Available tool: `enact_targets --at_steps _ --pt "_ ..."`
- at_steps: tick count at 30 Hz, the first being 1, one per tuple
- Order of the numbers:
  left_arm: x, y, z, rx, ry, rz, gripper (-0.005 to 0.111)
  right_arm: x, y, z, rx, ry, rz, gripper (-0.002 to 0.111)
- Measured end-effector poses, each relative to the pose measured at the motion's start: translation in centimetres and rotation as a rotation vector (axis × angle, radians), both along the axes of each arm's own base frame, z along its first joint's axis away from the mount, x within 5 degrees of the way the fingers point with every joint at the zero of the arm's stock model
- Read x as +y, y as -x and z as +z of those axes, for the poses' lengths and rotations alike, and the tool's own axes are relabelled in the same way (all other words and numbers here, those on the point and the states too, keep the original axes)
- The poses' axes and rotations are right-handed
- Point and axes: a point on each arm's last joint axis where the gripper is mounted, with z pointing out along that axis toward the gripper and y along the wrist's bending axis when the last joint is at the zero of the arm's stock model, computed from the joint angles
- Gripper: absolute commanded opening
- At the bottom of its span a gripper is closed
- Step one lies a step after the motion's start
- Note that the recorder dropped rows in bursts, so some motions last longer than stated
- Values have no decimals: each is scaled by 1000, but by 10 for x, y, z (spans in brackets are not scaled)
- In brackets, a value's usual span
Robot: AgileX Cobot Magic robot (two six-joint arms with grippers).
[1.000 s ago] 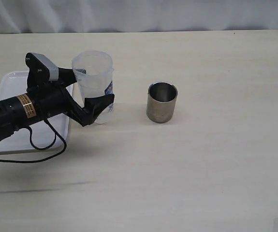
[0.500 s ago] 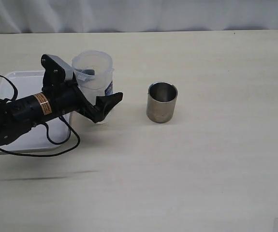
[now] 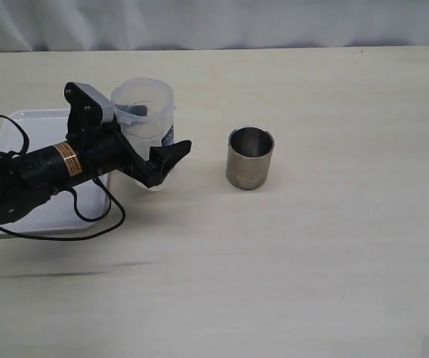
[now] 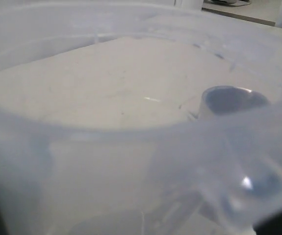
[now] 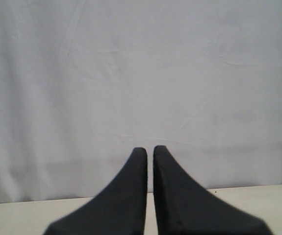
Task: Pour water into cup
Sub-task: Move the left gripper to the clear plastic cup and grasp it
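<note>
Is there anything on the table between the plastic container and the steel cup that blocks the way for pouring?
Nothing visible does. Between the plastic container and the cup only bare table shows; the white tray lies on the container's other side.

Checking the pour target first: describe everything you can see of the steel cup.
The cup is a short, handleless cylinder of brushed grey-silver metal, shiny inside. It stands upright, mouth open upward, on the pale table, to the right of the translucent plastic container in the exterior view and clearly apart from it. Only the table touches it. Whether it holds any water cannot be told.
</note>
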Motion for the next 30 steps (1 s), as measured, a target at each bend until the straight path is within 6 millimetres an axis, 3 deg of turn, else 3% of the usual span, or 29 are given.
enact_targets --at_steps 5,7,12,13,14,18,21,25,26,28,30 --pt "0 0 0 0 0 0 104 0 0 0 4 0 0 4" --pt "0 0 0 0 0 0 99 0 0 0 6 0 0 4" --pt "0 0 0 0 0 2 61 0 0 -1 6 0 0 4" --pt "0 0 0 0 1 2 52 0 0 -1 6 0 0 4" --pt "0 0 0 0 1 4 34 0 0 -1 6 0 0 4" --pt "0 0 0 0 1 4 -1 0 0 -1 6 0 0 4" --pt "0 -1 0 1 -4 7 0 0 0 0 4 0 0 6" --pt "0 -1 0 2 -5 7 0 0 1 5 -55 -3 4 37" --pt "0 -1 0 2 -5 7 0 0 2 6 -73 -4 5 60" --pt "0 -1 0 2 -5 7 0 1 2 10 -112 -7 8 93" --pt "0 -1 0 2 -5 7 0 1 -3 12 -116 -7 12 103"
